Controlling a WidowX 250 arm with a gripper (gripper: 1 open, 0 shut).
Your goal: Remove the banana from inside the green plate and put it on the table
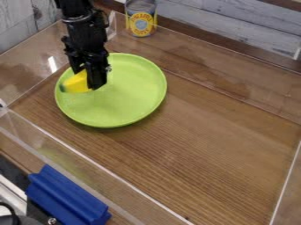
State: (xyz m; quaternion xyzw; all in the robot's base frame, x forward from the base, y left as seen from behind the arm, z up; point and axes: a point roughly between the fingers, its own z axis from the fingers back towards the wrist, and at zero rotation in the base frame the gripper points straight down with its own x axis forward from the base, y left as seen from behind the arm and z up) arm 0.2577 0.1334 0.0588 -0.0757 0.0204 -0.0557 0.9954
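The hand (88,76) grips the yellow banana (77,83) over the left side of the green plate (123,104) on the counter (209,123).

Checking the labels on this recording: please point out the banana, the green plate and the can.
Banana (77,83): camera view, on its yellow side.
Green plate (127,104): camera view, on the bare surface.
Can (140,19): camera view, on its yellow label.
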